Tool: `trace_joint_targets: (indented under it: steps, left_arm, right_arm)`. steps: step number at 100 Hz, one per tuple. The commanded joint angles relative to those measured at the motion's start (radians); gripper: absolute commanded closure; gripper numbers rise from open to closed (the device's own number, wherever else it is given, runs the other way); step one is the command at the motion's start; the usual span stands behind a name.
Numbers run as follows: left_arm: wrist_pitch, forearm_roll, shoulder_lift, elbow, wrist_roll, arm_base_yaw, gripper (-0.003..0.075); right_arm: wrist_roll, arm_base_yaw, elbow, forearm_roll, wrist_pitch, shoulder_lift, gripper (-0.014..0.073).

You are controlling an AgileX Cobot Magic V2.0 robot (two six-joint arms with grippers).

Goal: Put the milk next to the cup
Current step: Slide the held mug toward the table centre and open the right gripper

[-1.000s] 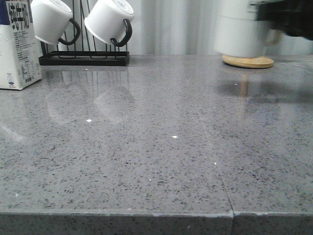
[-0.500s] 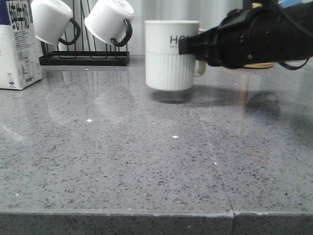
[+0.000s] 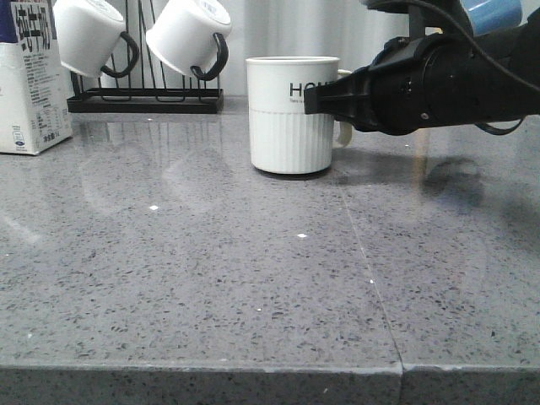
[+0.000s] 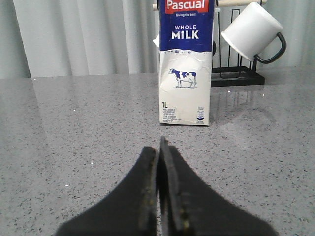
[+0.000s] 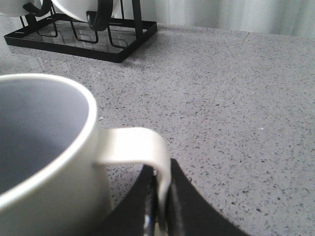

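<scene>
Between the right gripper's (image 5: pixel 160 206) closed fingers sits the handle of the cup (image 3: pixel 291 114), which stands upright on the grey countertop (image 3: pixel 253 270), its grey inside empty. Left gripper (image 4: pixel 158 196) is pressed shut on nothing. Beyond it the milk (image 4: pixel 186 64) stands upright, beside a black mug rack (image 3: pixel 145 99).

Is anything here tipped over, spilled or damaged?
Nothing stands out. The milk carton stands upright, unspilled, and the HOME mug sits upright on the counter, its handle pinched by the right gripper.
</scene>
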Motion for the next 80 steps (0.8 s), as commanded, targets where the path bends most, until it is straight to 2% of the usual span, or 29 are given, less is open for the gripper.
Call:
trace_joint_targets:
  steps: [1,16,24,53,80]
  left_arm:
    - [-0.083,-0.001,-0.030,0.061,-0.011,0.003,0.0741]
    - [-0.083,-0.001,-0.030,0.061,-0.011,0.003,0.0741]
    - [-0.083,-0.001,-0.030,0.061,-0.011,0.003,0.0741]
    - [-0.083,-0.001,-0.030,0.061,-0.011,0.003,0.0741]
    - [-0.083,-0.001,-0.030,0.061,-0.011,0.003,0.0741]
  right_arm:
    - [-0.007,0.000,-0.031,-0.012,-0.090,-0.036,0.0615]
    - [-0.007,0.000,-0.030,-0.012,-0.090,-0.036,0.0443]
    - [-0.007,0.000,-0.021,-0.012,-0.089,-0.038,0.0403]
    - [-0.007,0.000,0.053,-0.012,-0.101,-0.094,0.0409]
    - [-0.007,0.000,0.175,-0.012,-0.090,-0.258,0.0409]
